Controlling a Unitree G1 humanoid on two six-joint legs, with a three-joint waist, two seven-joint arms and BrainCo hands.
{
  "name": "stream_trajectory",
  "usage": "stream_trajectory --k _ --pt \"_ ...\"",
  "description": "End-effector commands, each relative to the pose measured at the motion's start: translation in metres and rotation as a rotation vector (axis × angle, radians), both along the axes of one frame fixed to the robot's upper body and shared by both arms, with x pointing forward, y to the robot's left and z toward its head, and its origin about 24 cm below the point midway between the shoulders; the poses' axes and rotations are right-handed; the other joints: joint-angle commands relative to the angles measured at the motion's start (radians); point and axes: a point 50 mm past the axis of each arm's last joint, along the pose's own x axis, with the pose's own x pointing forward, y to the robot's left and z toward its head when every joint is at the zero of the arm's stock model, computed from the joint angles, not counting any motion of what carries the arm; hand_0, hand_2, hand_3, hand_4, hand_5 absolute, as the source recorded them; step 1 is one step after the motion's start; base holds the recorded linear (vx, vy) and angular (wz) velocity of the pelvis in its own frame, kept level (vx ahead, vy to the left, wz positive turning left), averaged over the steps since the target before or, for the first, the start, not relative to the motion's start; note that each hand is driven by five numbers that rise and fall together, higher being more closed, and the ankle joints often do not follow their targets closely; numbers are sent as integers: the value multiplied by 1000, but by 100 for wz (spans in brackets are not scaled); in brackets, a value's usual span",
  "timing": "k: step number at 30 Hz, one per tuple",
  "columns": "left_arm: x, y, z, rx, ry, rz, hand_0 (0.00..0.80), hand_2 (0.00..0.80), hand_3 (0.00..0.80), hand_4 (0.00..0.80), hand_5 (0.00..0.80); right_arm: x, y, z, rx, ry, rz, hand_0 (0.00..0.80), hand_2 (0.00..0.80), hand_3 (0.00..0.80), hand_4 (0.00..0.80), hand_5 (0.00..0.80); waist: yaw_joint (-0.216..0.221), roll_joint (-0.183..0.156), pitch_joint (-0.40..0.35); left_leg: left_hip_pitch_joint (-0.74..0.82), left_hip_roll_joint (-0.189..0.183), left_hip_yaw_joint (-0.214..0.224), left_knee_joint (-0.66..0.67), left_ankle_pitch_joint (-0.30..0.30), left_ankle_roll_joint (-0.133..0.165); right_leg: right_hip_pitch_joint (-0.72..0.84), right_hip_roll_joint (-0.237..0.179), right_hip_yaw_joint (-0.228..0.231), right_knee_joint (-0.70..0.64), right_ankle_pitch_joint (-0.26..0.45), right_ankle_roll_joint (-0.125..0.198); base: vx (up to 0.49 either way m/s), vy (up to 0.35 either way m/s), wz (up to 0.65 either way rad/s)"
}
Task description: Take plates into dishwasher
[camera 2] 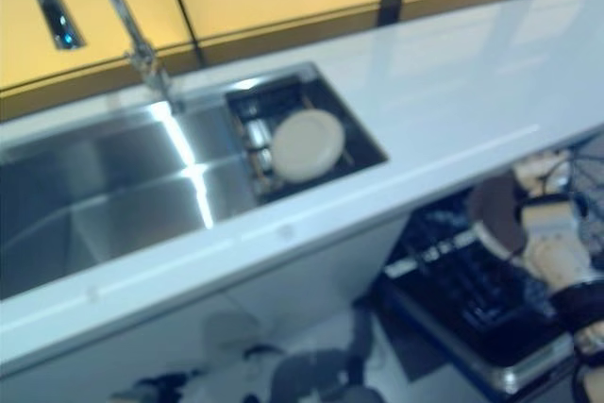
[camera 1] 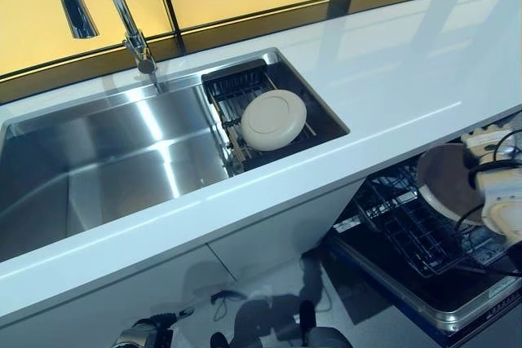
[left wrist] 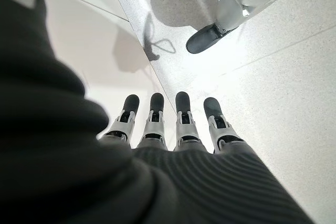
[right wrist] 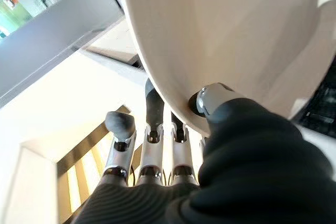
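Observation:
A cream plate (camera 1: 273, 120) lies in the dark wire drainer (camera 1: 236, 87) at the right end of the sink (camera 1: 98, 169). My right hand (camera 1: 502, 201) is shut on a second cream plate (camera 1: 447, 181), held on edge below the counter's front, above the open dishwasher's lower rack (camera 1: 400, 226). In the right wrist view the thumb (right wrist: 212, 100) presses the plate (right wrist: 226, 35) on one face, with the fingers (right wrist: 152, 129) behind its rim. My left hand (left wrist: 168, 129) hangs low by the cabinet front with straight fingers, holding nothing.
A white countertop (camera 1: 391, 79) runs across the view, with a tall faucet (camera 1: 122, 14) behind the sink. The dishwasher door (camera 1: 440, 299) lies folded down at the lower right. White cabinet fronts (camera 1: 269, 234) stand under the counter.

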Motion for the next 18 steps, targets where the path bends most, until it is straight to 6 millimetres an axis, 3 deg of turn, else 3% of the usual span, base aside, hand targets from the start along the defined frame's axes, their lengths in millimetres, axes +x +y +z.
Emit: stream_trajectory --k 1,7,18 --pt "19 9 9 51 -24 -68 0 0 0 0 0 16 5 28 -136 -104 -48 800 800 800 800 800 26 -35 11 11 -25 -49 -2 -14 30 24 -9 -34 3 -32 70 0 0 0" --pt "23 4 9 49 -23 -81 0 0 0 0 0 20 9 0 -223 -19 -107 800 800 800 800 800 47 -23 12 7 -26 -56 -2 -13 29 26 -18 -49 3 -33 70 6 7 6" --pt "23 -5 5 35 -16 -100 0 0 0 0 0 20 13 -42 -179 89 -205 800 800 800 800 800 77 -6 14 1 -29 -70 -2 -14 27 28 -31 -67 3 -32 71 1 6 6"
